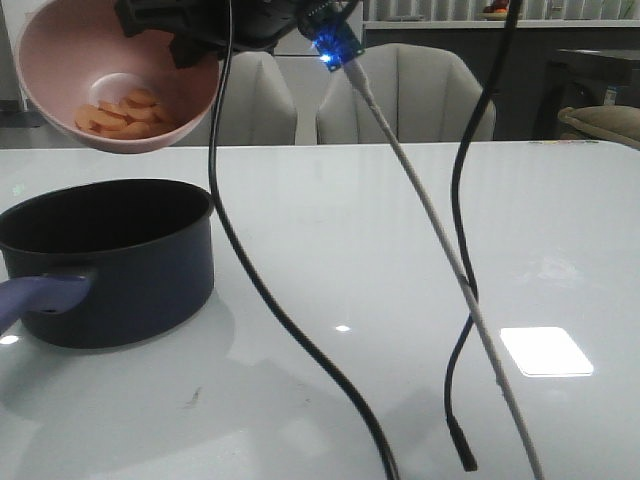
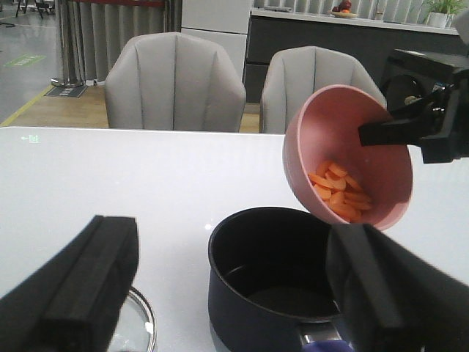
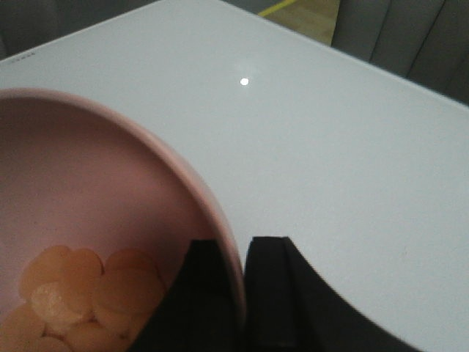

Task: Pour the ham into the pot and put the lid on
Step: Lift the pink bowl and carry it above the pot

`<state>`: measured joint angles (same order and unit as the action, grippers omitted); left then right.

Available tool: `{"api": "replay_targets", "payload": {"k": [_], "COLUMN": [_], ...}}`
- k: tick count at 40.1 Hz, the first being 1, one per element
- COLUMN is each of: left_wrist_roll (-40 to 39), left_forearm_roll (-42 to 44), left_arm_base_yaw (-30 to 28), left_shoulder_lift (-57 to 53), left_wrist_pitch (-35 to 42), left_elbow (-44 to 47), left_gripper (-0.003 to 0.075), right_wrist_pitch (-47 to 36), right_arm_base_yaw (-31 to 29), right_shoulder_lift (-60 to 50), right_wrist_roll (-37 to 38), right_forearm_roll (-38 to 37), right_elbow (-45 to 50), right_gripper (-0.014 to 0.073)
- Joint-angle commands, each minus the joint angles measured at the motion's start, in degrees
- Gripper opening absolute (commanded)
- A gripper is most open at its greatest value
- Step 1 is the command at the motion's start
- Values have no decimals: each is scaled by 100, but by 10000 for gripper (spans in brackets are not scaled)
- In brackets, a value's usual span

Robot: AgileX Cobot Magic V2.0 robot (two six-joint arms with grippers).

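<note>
My right gripper [image 1: 190, 40] is shut on the rim of a salmon-pink bowl [image 1: 60, 60] and holds it tilted in the air above the pot [image 1: 110, 265]. Several orange-pink ham slices [image 1: 125, 112] lie in the bowl's low side; they also show in the left wrist view [image 2: 341, 194] and the right wrist view [image 3: 80, 290]. The dark navy pot stands empty at the table's left, its purple handle [image 1: 40, 297] toward the front. My left gripper [image 2: 234, 293] is open and empty, near the pot [image 2: 271, 279]. The glass lid [image 2: 132, 326] lies flat on the table beside the pot; only its rim edge shows.
Black and grey cables [image 1: 440, 250] hang down across the middle of the front view. Two grey chairs [image 1: 405, 90] stand behind the white table [image 1: 400, 200]. A dark cabinet stands at the back right.
</note>
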<state>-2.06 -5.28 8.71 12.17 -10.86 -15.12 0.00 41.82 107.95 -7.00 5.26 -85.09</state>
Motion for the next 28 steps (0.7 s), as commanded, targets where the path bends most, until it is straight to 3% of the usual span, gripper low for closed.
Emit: {"api": "replay_targets", "payload": {"k": [1, 15, 28], "left_wrist_roll": [2, 2, 2], "left_forearm_roll": [-55, -55, -55], "left_arm_base_yaw": [20, 20, 20], "left_shoulder_lift": [34, 34, 34], "left_wrist_pitch": [488, 488, 488], "left_elbow": [-166, -166, -166], "left_gripper": [563, 563, 563], "right_wrist_pitch": [-855, -1358, -2521], "right_arm_base_yaw": [-3, -3, 35], "right_shoulder_lift": [-268, -129, 253], "right_wrist_roll": [-331, -1576, -1743], "right_forearm_roll": [-230, -230, -237], "right_elbow": [-208, -286, -286], "right_gripper": [139, 139, 139]}}
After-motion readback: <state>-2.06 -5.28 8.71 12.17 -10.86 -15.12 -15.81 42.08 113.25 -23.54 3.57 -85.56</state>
